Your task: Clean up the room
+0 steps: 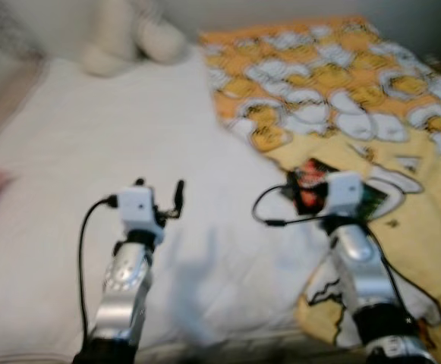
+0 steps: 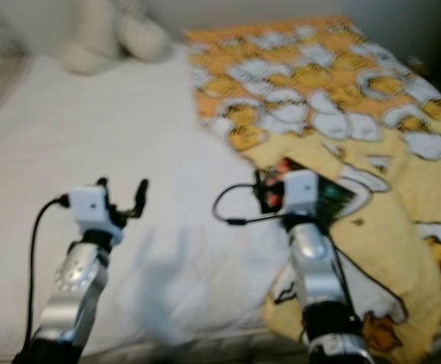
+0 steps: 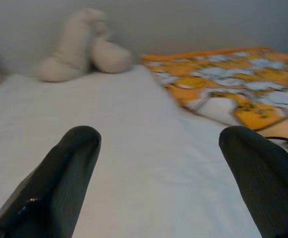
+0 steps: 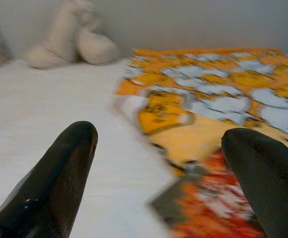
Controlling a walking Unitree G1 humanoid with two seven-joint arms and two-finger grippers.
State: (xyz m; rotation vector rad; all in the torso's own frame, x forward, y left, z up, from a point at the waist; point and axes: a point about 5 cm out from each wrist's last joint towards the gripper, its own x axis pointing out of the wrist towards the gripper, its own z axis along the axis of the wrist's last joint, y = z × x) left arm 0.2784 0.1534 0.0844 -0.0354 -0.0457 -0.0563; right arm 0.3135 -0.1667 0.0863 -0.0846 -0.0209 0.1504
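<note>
From the head views, a white bed carries one yellow duck-print blanket, one cream plush toy at the far end, and one red-and-dark packet lying on the blanket. The left gripper hovers over bare sheet; the right gripper hangs well above the packet. In the left wrist view its jaws stand wide apart, empty. In the right wrist view the jaws are equally wide and empty, the packet well below them. A flat packet may slide, or blanket cloth may get pinched along with it.
</note>
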